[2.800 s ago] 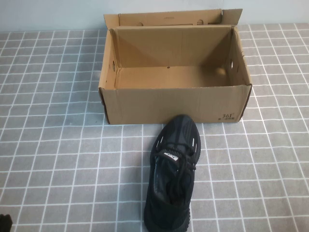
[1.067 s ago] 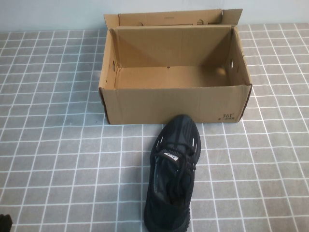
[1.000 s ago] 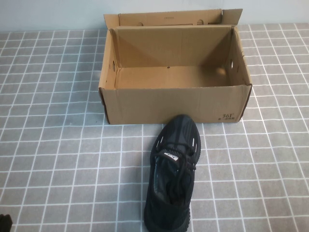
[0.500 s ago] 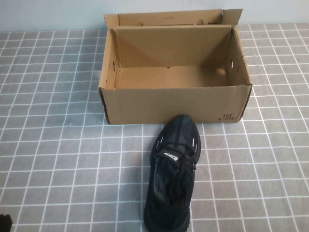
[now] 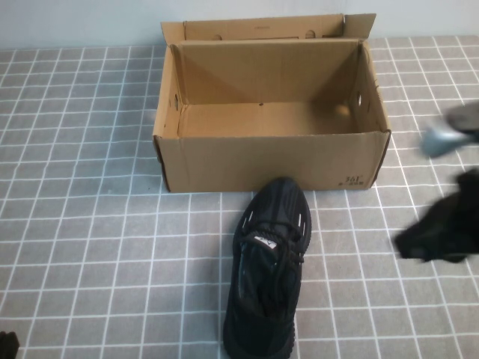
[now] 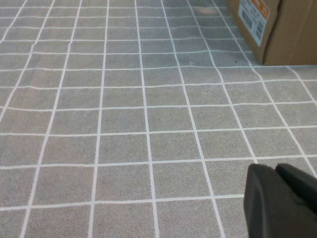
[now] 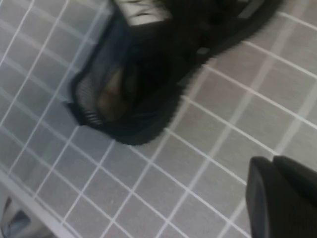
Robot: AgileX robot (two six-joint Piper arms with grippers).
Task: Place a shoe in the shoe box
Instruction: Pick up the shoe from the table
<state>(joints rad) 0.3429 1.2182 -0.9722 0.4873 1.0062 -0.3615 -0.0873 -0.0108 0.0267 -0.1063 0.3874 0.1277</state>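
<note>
Hovering my right gripper (image 5: pixel 441 228) over the worktop (image 5: pixel 90 224) well right of the shoe (image 5: pixel 268 269), fingers (image 7: pixel 277 198) pressed together, nothing held. My left gripper (image 6: pixel 277 198) sits low at the near left corner, fingers together too, empty. The shoe lies on the worktop just in front of the shoe box (image 5: pixel 269 161), toe almost touching its front wall, heel toward me. I judge it light, soft black knit upper, floppy at the collar, laces loose, rubbery ridged sole stiffer. Best hold looks like the heel collar or across the midfoot, pinching upper against sole; knit may crumple. Box is plain brown corrugated cardboard, stiff, open top, back flap up, small side holes. Worktop is grey cloth with white grid.
</note>
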